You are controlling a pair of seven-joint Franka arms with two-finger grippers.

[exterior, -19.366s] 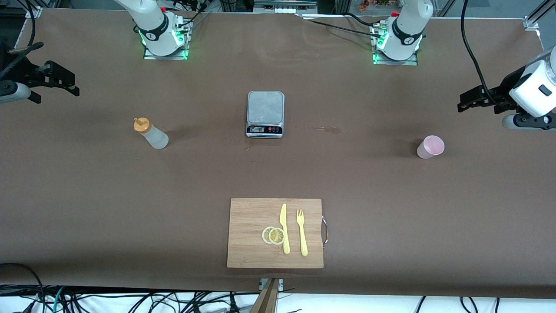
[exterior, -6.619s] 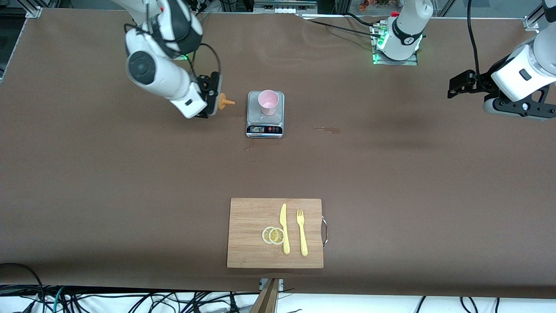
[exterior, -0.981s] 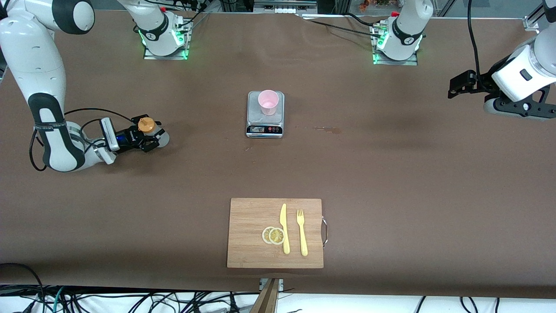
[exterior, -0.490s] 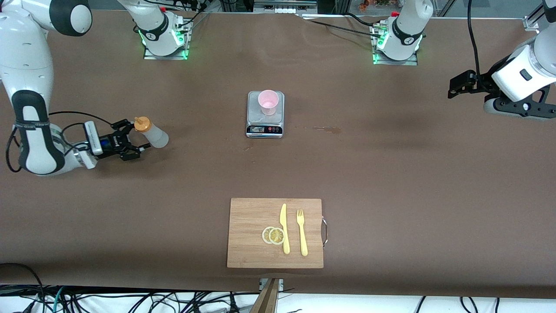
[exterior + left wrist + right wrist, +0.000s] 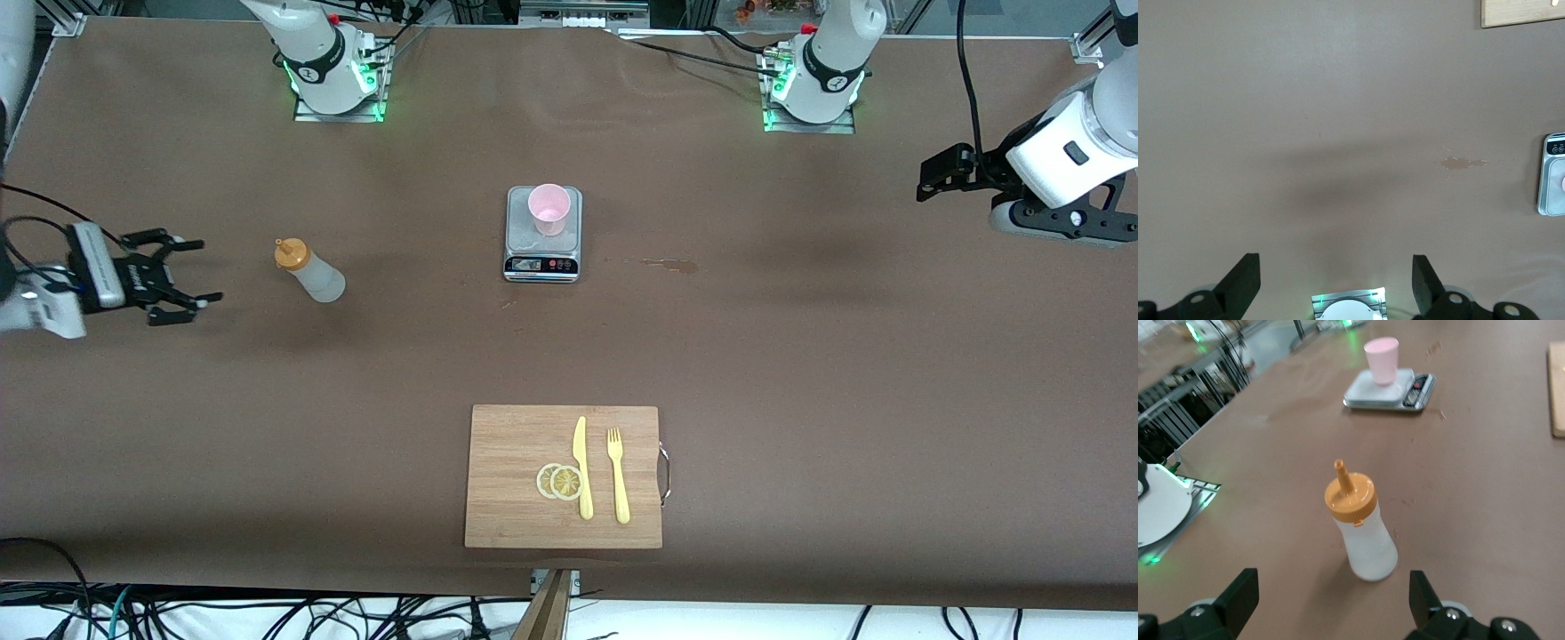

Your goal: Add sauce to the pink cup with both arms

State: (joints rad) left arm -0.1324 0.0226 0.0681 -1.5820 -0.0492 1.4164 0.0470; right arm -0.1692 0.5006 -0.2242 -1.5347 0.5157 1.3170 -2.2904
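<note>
The sauce bottle [image 5: 308, 271], whitish with an orange nozzle cap, stands upright on the table toward the right arm's end. It also shows in the right wrist view [image 5: 1361, 530]. My right gripper [image 5: 197, 270] is open and empty, well above the table to the left of the bottle, a clear gap away from it; in its wrist view [image 5: 1331, 590] the black fingers stand wide apart. The pink cup [image 5: 549, 209] stands on the scale [image 5: 543, 258] at mid table, also in the right wrist view [image 5: 1381, 360]. My left gripper [image 5: 929, 182] waits open and empty over the left arm's end [image 5: 1335, 267].
A wooden cutting board [image 5: 511, 444] with a yellow knife [image 5: 581, 467], a fork [image 5: 617, 476] and lemon slices [image 5: 560, 482] lies nearer the front camera. A small stain [image 5: 667, 263] marks the table beside the scale. The arm bases [image 5: 333, 80] stand along the back edge.
My right gripper has drawn back from the sauce bottle toward the right arm's end, open. The bottle stays standing. The left arm has not moved.
</note>
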